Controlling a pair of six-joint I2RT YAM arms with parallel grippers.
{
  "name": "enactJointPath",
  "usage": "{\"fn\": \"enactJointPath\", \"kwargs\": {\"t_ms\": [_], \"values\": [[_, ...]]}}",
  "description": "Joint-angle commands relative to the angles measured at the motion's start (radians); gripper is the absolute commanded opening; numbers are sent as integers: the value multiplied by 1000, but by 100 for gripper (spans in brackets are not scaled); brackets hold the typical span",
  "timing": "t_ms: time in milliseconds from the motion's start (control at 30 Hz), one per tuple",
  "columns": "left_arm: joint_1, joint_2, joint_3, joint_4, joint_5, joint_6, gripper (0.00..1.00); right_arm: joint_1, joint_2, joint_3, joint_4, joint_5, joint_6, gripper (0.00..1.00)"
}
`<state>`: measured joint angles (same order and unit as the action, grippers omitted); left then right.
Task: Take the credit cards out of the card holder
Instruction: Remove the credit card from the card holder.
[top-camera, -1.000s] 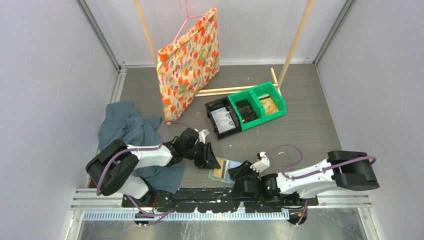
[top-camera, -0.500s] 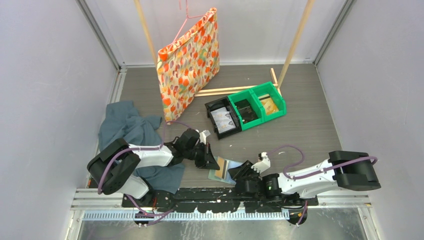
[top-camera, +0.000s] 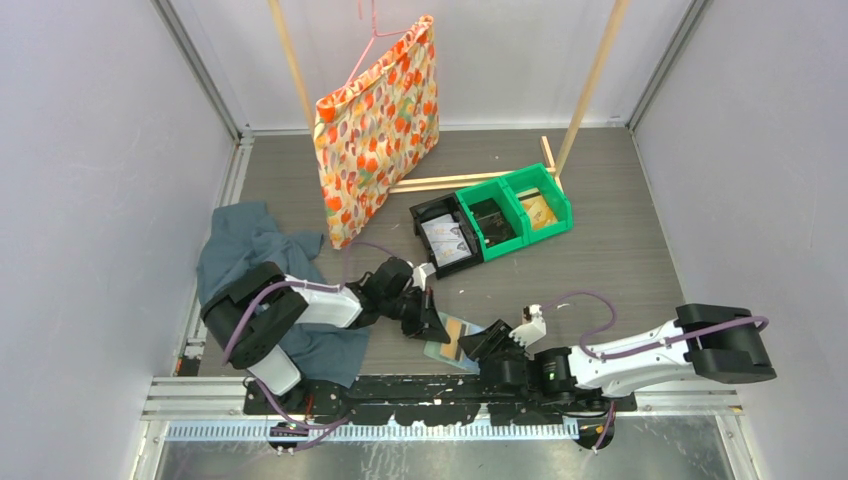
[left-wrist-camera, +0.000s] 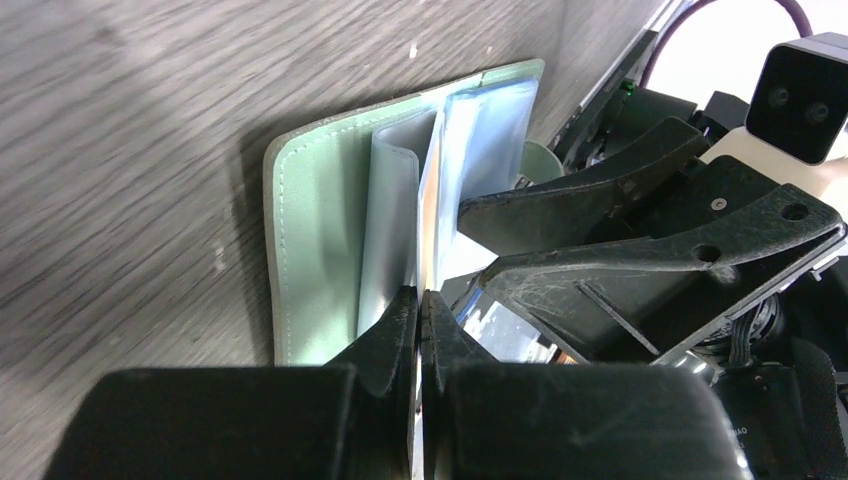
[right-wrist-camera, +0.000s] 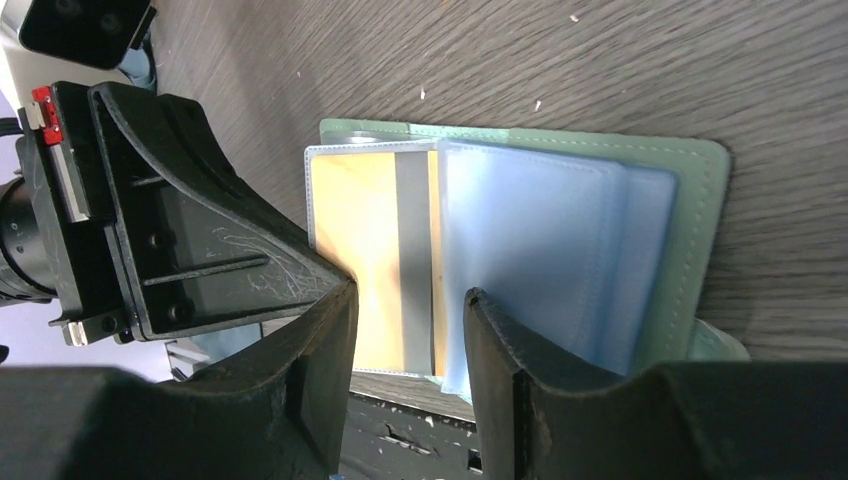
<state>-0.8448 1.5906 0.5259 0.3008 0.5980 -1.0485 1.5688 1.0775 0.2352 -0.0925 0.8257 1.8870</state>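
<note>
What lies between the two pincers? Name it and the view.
The open card holder lies on the table between the left pincer and the right pincer; the top view shows this.

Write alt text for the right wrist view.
An open sage-green card holder lies on the wood-grain table, blue sleeves fanned, one showing a yellow card with a grey stripe. The right gripper, jaws open, frames it; the left gripper, jaws shut, meets that sleeve's edge.
</note>
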Motion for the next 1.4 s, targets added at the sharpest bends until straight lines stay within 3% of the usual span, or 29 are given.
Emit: {"fn": "enactJointPath", "kwargs": {"t_ms": [0,500,800,1367], "values": [[-35,35,50,66,32,-11,1,-1,-41,-23,-78,-2,-49,50],[-37,-20,59,14,10,7,1,-1,-246,-113,9,18,-166,51],[-36,-92,8,121,96,-37,1,-1,-299,-157,129,15,-194,50],[-2,-424,2,75,120,-82,1,-1,-515,-217,446,-24,-407,52]]}}
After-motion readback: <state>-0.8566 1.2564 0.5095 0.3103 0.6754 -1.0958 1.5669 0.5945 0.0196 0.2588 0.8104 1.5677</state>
